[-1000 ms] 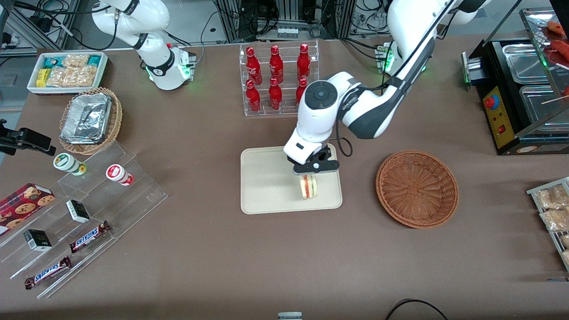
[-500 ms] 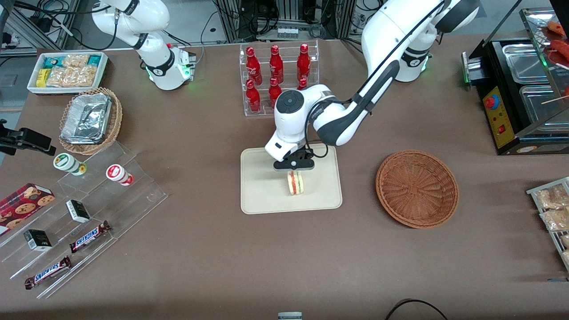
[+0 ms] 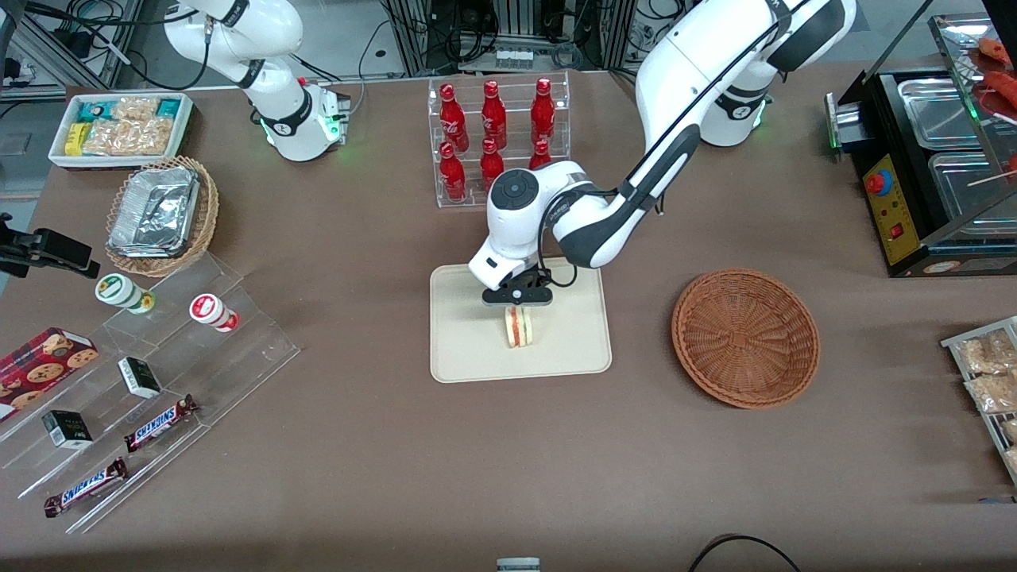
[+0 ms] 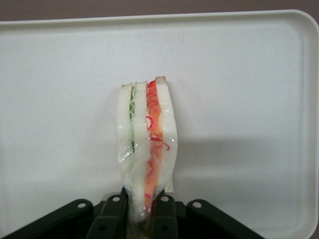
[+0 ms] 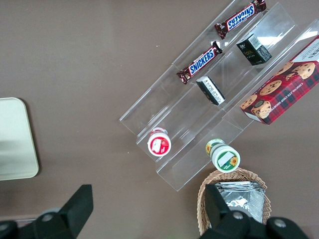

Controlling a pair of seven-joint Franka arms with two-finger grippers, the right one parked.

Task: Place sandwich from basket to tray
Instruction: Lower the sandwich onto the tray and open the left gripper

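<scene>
Sandwich held over the tray
The gripper (image 3: pixel 518 304) pinches the sandwich (image 3: pixel 518 326) upright at frame centre, above the tray (image 3: pixel 465 349).

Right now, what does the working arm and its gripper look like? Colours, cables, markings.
Left arm: glossy white shells with dark grey-black joint sections, a round dark grey cap on the wrist joint, and a thin black cable running along the forearm and looping near the wrist. Green light glows at its base. The gripper is matte black below a white hand housing; in the wrist view its fingers are black with round screw bosses.
</scene>
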